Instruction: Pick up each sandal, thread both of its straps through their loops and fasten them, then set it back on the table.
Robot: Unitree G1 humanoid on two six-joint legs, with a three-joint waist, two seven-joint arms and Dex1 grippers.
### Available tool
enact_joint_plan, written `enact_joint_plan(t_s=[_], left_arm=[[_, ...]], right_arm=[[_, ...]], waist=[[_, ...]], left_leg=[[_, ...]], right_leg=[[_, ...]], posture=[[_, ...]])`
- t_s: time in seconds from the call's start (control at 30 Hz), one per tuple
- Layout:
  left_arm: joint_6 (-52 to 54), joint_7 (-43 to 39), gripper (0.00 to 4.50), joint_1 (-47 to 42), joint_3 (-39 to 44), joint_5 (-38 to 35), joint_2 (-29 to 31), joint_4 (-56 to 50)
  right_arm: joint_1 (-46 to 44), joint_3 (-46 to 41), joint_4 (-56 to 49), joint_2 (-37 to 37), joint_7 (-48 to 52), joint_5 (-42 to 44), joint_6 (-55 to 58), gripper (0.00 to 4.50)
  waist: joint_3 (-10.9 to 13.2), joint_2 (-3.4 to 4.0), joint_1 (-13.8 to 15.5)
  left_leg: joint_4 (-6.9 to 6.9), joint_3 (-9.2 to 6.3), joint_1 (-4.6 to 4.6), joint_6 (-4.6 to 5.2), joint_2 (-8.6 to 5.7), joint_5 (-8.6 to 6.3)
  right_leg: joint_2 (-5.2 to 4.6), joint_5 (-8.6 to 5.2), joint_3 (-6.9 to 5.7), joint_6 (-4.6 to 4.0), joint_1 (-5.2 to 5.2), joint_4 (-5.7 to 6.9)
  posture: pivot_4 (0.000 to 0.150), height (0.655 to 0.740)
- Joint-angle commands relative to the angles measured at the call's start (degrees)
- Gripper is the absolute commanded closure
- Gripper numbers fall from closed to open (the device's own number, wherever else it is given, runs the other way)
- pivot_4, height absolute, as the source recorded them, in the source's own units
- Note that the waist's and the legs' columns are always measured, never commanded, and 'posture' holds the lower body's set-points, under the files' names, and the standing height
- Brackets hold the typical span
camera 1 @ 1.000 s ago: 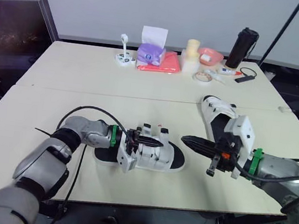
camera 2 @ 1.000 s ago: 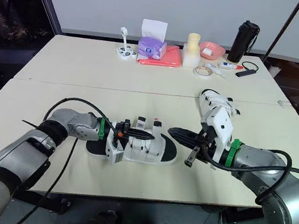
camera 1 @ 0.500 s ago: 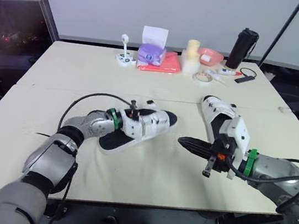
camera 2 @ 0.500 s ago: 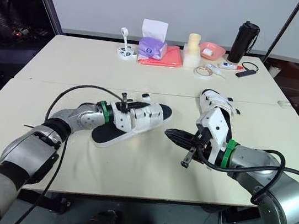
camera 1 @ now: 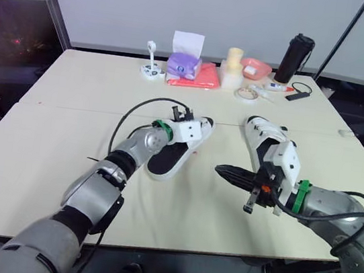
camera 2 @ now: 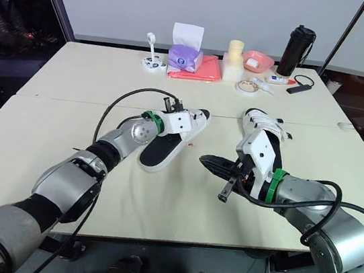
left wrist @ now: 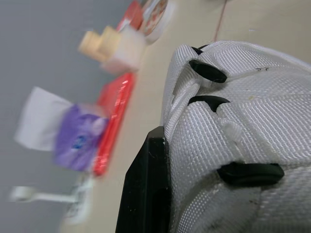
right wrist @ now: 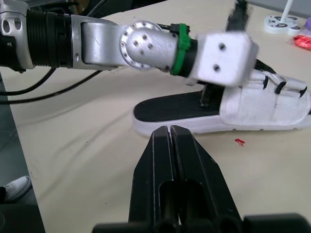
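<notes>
Left gripper (camera 1: 185, 120): clamped on the white strap band of the held sandal (camera 1: 164, 160) — one black finger runs under the band, against the black footbed.
Right gripper (camera 1: 222, 171): fingers pressed together with nothing between them, well above the table (camera 1: 50, 159), tip pointing toward the held sandal and apart from it.
Held sandal: sole down on the table, reaching just over the seam between the two tabletops, toe angled away and toward the robot's right, heel toward the robot. Black loops show on the white webbing in the left wrist view; whether the straps are fastened cannot be told.
Second sandal (camera 1: 263, 134): flat on the table to the right of the held one, apart from it, its heel end behind the right wrist.
Red speck (right wrist: 238, 141): on the tabletop just beside the held sandal's sole.
Writing: the purple tissue pack (camera 1: 183, 64) at the far edge carries a small blue mark, too small to read.
Change from a second ago: the held sandal lay crosswise near the front of the table, toe to the right; it now sits farther up the table, turned toe-away and nearer the second sandal — the left arm stretched out with it. Right gripper is closed as before, in much the same place.
</notes>
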Motion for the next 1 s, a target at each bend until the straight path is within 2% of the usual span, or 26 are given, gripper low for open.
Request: enact_joint_plan(t_s=[0.03,0.13,0.47,0.6,0.83,1.0], left_arm=[[12.16,12.07,4.49,-5.38,-3.81,5.76,-2.27,1.1],[18.65,18.16,4.49,-6.65,-5.75,7.75,-4.52,3.15],[30.29,19.4,4.49,-7.17,-3.53,3.89,-9.31,7.2],[32.82,17.97,4.49,-7.5,-1.07,0.71,-10.49,7.69],[35.73,13.23,4.49,-7.65,-0.99,-0.79,-11.73,8.4],[37.48,10.72,2.18,-7.24,-1.06,-1.27,-11.58,8.25]], right_arm=[[-0.26,-0.36,-1.2,-0.18,-0.21,-0.3,-1.46,4.5],[-0.15,-0.06,-1.27,-0.11,-0.34,-0.5,-1.67,4.5],[0.49,1.11,-1.62,0.07,-1.01,-1.23,-2.16,4.5],[0.62,1.74,-1.66,0.24,-1.27,-1.84,-2.44,4.5],[0.41,2.29,-1.58,0.48,-1.67,-2.37,-2.68,4.5],[0.66,2.49,-1.66,0.59,-1.78,-2.74,-2.75,4.5]], waist=[[0.1,-0.06,0.0],[0.21,-0.15,0.06],[0.22,-0.15,0.17],[0.22,-0.15,0.29],[0.22,-0.15,0.29],[0.22,-0.15,0.23]], left_leg=[[-0.01,0.0,-0.01,0.0,0.0,0.0],[-0.01,0.0,-0.06,0.02,-0.03,-0.01],[-0.03,0.02,-0.11,0.03,-0.04,-0.03],[-0.03,0.03,-0.11,0.02,-0.05,-0.03],[-0.01,0.03,-0.13,0.02,-0.08,-0.03],[-0.01,0.03,-0.13,0.02,-0.08,-0.03]], right_leg=[[0.0,0.0,0.0,0.01,-0.02,0.0],[-0.01,-0.04,0.0,0.07,-0.03,0.0],[-0.03,-0.06,0.01,0.09,-0.11,-0.01],[-0.05,-0.06,0.02,0.09,-0.11,-0.01],[-0.08,-0.06,0.02,0.09,-0.1,-0.02],[-0.08,-0.06,0.02,0.09,-0.11,-0.01]], posture=[[0.15,0.74],[0.15,0.74],[0.15,0.74],[0.15,0.74],[0.15,0.74],[0.15,0.74]])
